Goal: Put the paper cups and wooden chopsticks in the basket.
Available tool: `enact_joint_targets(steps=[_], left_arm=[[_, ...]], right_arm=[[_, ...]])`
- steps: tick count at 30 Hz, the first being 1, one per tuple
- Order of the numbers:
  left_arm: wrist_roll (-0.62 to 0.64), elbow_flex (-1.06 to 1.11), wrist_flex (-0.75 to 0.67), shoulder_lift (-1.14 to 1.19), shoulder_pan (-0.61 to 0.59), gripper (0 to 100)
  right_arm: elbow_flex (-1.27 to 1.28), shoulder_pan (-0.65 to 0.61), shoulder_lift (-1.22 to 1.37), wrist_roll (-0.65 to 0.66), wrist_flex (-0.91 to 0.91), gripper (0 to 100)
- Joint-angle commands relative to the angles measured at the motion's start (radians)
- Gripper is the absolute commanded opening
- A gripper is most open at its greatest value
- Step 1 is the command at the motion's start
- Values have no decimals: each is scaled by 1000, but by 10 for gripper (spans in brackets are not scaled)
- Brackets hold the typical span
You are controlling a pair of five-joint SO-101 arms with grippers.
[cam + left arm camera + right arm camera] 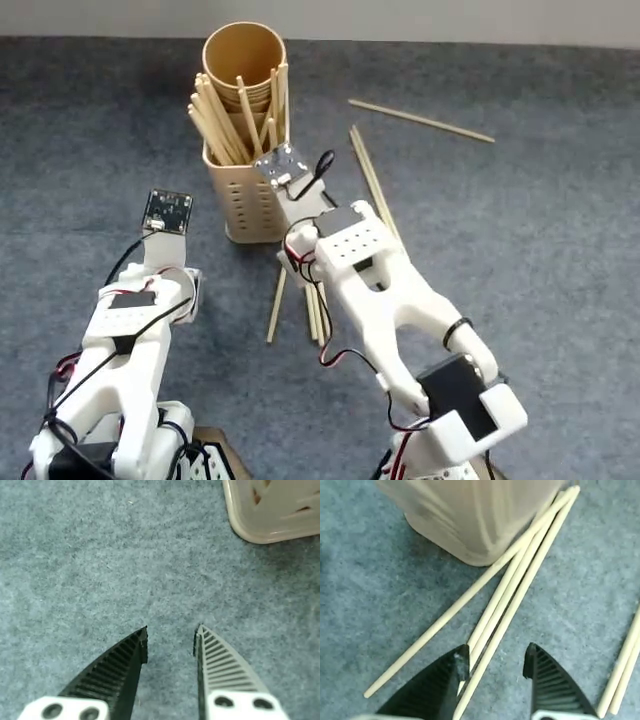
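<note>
Upright on the grey carpet (pixel 540 270) stands the basket (pixel 245 210), paper cups (pixel 244 60) stacked inside it with a sheaf of chopsticks (pixel 222 120) leaning beside them. More loose chopsticks (pixel 512 592) lie at the basket's foot, a pair (pixel 372 180) lies just past the right arm, and a single stick (pixel 420 120) lies well apart. The right gripper (pixel 496 650) sits low over the loose chopsticks, jaws spread and holding nothing, sticks running between its tips; the left gripper (pixel 172 630) hangs over bare carpet near a basket corner, jaws parted, empty.
</note>
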Motion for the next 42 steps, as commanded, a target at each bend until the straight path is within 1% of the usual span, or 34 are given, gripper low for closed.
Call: enact_joint_targets(steps=[1,7,12,15,20,25,33,37,42], left_arm=[[-5,-5,-14,-15,18,178],[-5,-5,-14,-15,18,178],[-5,-5,-14,-15,18,178],[-5,-5,-14,-15,18,178],[-5,-5,-14,-15,18,178],[-5,-5,-14,-15,18,178],[-5,-5,-14,-15,18,178],[-5,-5,-14,-15,18,178],[-5,-5,-14,-15,18,178]], right_arm=[[50,10,-7,-64,12,181],[58,59,-162,-175,13,181],[91,54,-311,-218,56,181],[150,24,-349,-227,76,181],[255,-4,-349,-242,51,181],[277,-10,-349,-239,48,181],[337,-151,-314,-235,-12,181],[321,-143,-185,-181,-42,181],[249,-110,-76,-176,-44,180]])
